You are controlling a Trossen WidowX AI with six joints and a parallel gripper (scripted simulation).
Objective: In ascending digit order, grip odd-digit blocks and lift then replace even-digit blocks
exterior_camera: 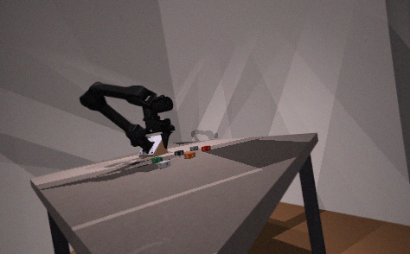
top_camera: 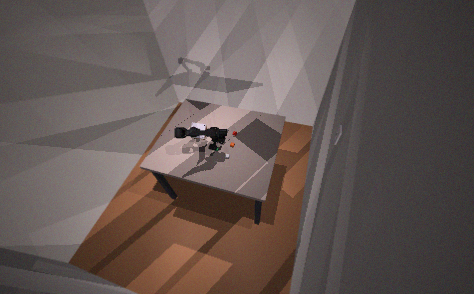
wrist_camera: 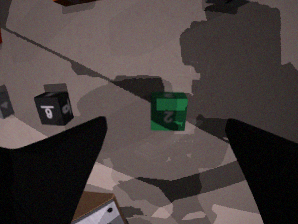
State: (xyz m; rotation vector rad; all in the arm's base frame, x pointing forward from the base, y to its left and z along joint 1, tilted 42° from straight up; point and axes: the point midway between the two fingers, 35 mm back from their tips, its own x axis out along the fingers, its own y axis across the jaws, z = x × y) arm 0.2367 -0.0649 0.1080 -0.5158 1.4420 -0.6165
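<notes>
Where the wrist view looks down between your open jaws (top_camera: 215, 145) (exterior_camera: 167, 144), you have the green block (top_camera: 217, 149) (exterior_camera: 156, 160) (wrist_camera: 168, 117) sitting on the bench (top_camera: 208, 172) (exterior_camera: 174, 194). It shows a pale grey 2 on the side facing the camera, turned around from your viewpoint, with a brighter green band above the digit and shadow over part of the block. It stands flat and upright.

Your jaws are spread wide, one black finger to either side of the block in that view, with bench surface showing between each fingertip and the green. They pinch nothing.

Left of the green block in the wrist view, you can see the black block (exterior_camera: 178, 153) (wrist_camera: 53, 108) with a pale round digit and a bar; you cannot tell a 6 from a 9 there. Farther left, the grey block (exterior_camera: 194, 148) (wrist_camera: 4, 102) is cut by the frame edge. In the exterior view, the white block (top_camera: 227, 156) (exterior_camera: 163, 164) lies near the green one, with the orange block (top_camera: 232, 145) (exterior_camera: 189, 155) and the red block (top_camera: 235, 133) (exterior_camera: 206, 148) farther over. Your black arm (top_camera: 196, 132) (exterior_camera: 119, 91) bends above its pale mounting plate (top_camera: 198, 126) (exterior_camera: 151, 145) (wrist_camera: 102, 215).
</notes>
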